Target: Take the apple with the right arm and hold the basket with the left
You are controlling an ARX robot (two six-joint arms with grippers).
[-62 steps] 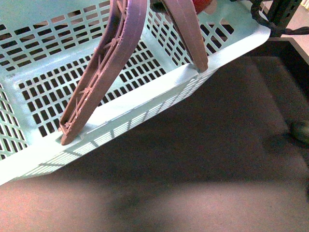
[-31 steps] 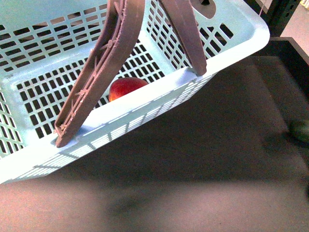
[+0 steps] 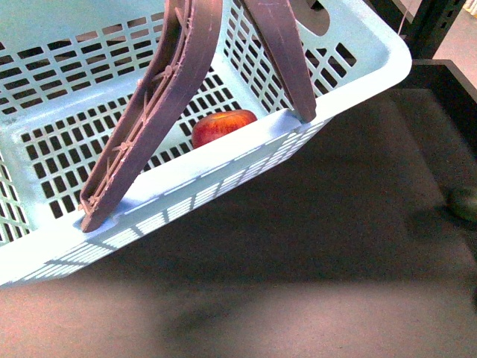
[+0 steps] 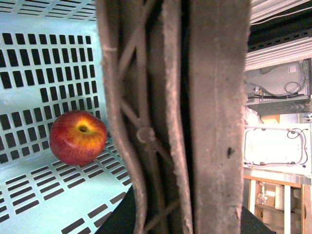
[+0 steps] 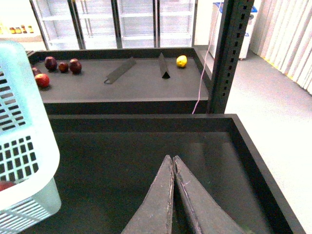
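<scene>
Black matte tray surface [image 3: 313,291] fills the near part of front cam, w/ a dull green round thing [image 3: 463,202] at its right edge, well apart from everything else. Right gripper [image 5: 172,158]: grey wedge fingers pressed together tip to tip, nothing between them, hanging over bare tray beside the basket, not touching it. Next out, large pale aqua-blue slotted plastic basket [image 3: 223,175] sits tilted in front cam, near rim running up toward the right, shadow under it on the tray. Two brown-mauve ribbed swing handles [image 3: 153,123] rise from the near rim and converge toward the top of frame. Glossy red apple w/ yellowish stem patch [image 3: 222,125] is inside the basket, on the slotted floor right behind the near wall, between the two handle bases; lower half hidden by the rim. Left wrist cam confirms: apple lies on the basket floor by a slotted wall, stem dimple facing cam, nothing touching it. Left gripper: wrist cam is filled by the handles close up, can't separate fingers from handle, so state can't tell. Far bg in right wrist cam: black perforated post [image 5: 230,53], second black shelf w/ small dark red fruits [image 5: 62,65] and a yellow fruit [image 5: 181,61], glass-door fridges [image 5: 136,19] behind.
</scene>
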